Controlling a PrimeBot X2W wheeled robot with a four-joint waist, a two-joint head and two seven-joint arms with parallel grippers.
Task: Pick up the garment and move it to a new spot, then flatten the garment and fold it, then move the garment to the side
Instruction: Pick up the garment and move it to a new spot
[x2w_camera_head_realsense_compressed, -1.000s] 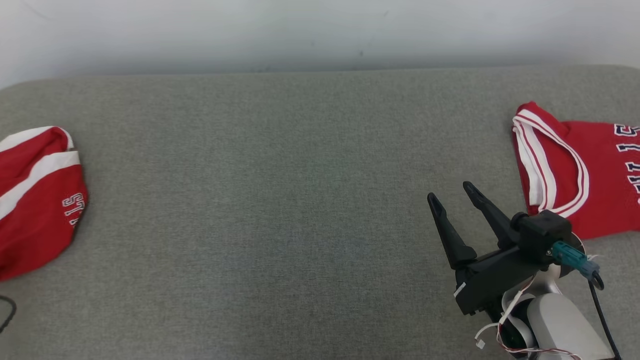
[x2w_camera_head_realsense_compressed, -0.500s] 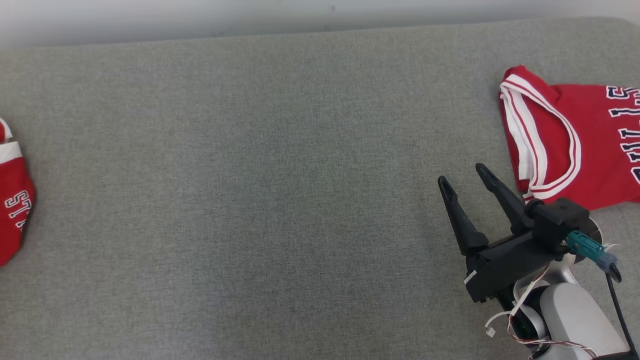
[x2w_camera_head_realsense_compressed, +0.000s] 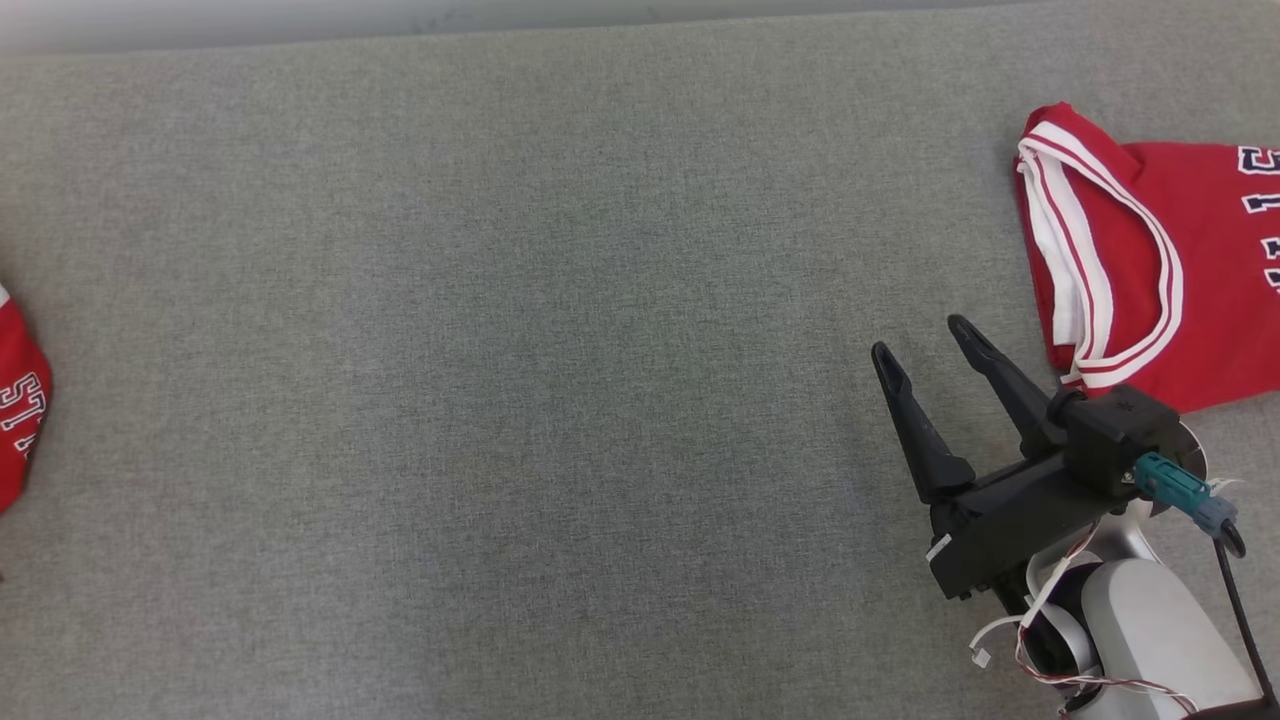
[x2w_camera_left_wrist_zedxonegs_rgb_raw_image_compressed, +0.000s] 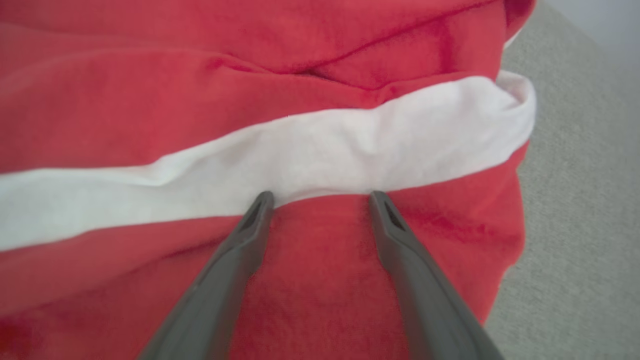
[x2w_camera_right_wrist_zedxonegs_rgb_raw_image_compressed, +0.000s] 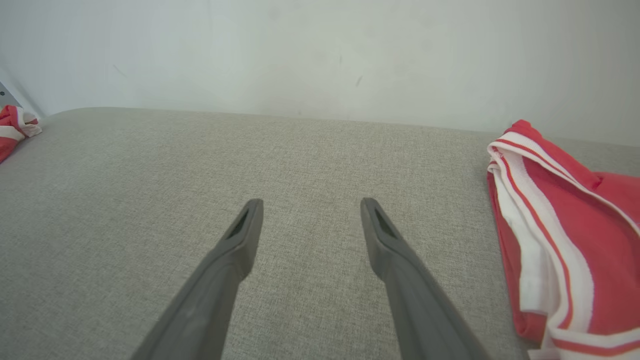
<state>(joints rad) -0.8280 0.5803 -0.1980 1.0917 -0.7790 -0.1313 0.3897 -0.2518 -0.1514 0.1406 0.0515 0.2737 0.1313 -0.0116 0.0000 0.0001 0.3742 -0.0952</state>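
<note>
Fabric, grey, covers the desk (x2w_camera_head_realsense_compressed: 560, 350) under a pale wall (x2w_camera_right_wrist_zedxonegs_rgb_raw_image_compressed: 320, 50) — two red-and-white garments: first garment (x2w_camera_head_realsense_compressed: 1150, 260) just right of the spread right end effector (x2w_camera_head_realsense_compressed: 918, 336), second garment (x2w_camera_left_wrist_zedxonegs_rgb_raw_image_compressed: 150, 100) beneath the left end effector (x2w_camera_left_wrist_zedxonegs_rgb_raw_image_compressed: 321, 195) — likewise spread, gripping nothing.

A garment (x2w_camera_head_realsense_compressed: 15, 420) is laid at the cushion's (x2w_camera_head_realsense_compressed: 500, 350) left edge, a jersey (x2w_camera_head_realsense_compressed: 1150, 260) at its right edge. The right gripper (x2w_camera_head_realsense_compressed: 918, 336) is held just left of the jersey.
</note>
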